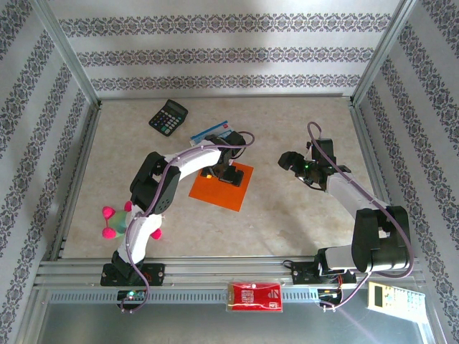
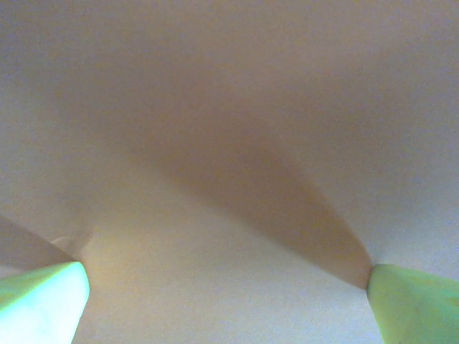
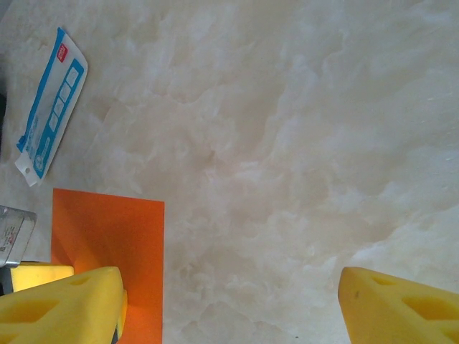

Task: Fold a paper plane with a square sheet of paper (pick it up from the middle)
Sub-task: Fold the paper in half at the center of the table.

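I am at the first step, the pick-up from the middle. The thin, bright orange square sheet of paper (image 1: 214,192) lies flat and unfolded on the table, a little left of centre, with no crease that I can see.

My left gripper (image 1: 229,174) is down over the middle of the sheet, its 2 pale green fingertips (image 2: 44,301) spread wide. In the left wrist view the surface under them is washed out, with a finger's shadow running up and to the left from the right tip. I cannot tell whether the paper is lifting there.

My right gripper (image 1: 289,160) hangs over bare table just right of the sheet. Its 2 yellow fingers (image 3: 64,304) stand apart and hold nothing.

Next, I judge, the left fingers must close slowly with the pads pressing down, so the paper bunches into a pinch rather than sliding away.

The table (image 1: 287,222) is smooth, pale and marbled, so the sheet may skate. The walls (image 1: 215,54) carry striped, patterned wallpaper. A black calculator (image 1: 168,117) and a blue-and-white flat packet (image 1: 210,133) lie beyond the sheet. A pink-and-green toy (image 1: 117,221) sits at the left, and a red packet with white print (image 1: 254,295) lies on the near rail.
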You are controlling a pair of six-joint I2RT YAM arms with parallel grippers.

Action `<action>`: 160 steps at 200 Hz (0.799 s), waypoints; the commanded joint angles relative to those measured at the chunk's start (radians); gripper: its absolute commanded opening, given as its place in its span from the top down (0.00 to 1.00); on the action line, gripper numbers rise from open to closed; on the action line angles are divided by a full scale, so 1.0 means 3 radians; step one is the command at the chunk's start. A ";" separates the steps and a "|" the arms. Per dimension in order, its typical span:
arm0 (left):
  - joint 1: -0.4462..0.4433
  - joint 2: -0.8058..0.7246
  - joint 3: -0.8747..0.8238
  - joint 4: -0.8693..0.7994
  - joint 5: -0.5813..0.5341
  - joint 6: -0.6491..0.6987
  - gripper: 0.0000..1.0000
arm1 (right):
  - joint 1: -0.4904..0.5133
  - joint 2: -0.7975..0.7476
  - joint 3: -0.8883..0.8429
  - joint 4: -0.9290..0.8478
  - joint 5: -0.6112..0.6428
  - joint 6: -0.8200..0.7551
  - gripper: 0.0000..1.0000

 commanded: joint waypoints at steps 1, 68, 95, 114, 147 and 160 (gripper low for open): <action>-0.0012 0.0153 -0.0064 -0.0179 -0.0080 0.0022 0.00 | -0.0031 0.0063 -0.0045 0.0057 -0.0015 0.0003 0.21; -0.0018 0.0156 -0.0018 -0.0175 -0.0011 0.0014 0.02 | -0.0036 0.0050 -0.0056 0.0051 -0.0006 -0.0008 0.21; -0.0019 0.0153 -0.0013 -0.0171 -0.0011 0.0015 0.03 | -0.0037 0.0042 -0.0050 0.0040 -0.0008 -0.0010 0.21; -0.0018 0.0151 -0.0018 -0.0166 0.0001 0.0009 0.04 | -0.0040 0.0044 -0.0045 0.0034 -0.0005 -0.0017 0.21; -0.0023 0.0095 -0.0041 -0.0096 0.0082 -0.0022 0.09 | -0.0042 0.0059 -0.0030 0.0031 -0.0022 -0.0012 0.21; -0.0023 0.0048 -0.0071 -0.0034 0.0119 -0.0048 0.13 | -0.0040 0.0064 -0.0024 0.0032 -0.0035 -0.0002 0.21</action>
